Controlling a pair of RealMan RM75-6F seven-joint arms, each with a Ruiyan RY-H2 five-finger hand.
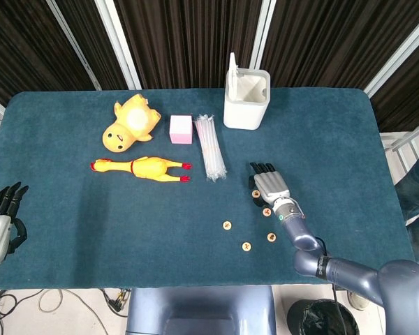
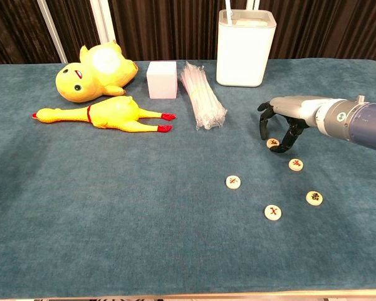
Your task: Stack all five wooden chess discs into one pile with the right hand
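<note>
Disc [image 1: 256, 194] partly hidden beneath right hand [image 1: 270, 187]

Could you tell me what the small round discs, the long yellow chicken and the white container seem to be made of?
Discs: apparently pale wood, matte, with red or dark marks on top.
Long yellow chicken: probably rubber or soft vinyl, smooth with a slight sheen.
White container: likely plastic, with smooth, uniform walls and rounded corners.

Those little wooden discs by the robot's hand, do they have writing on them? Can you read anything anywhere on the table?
Discs: each bears a red or dark mark, like a character; too small and blurred to read.
Right hand, white container, pink block, toys: no text visible.
Nothing legible.
</note>
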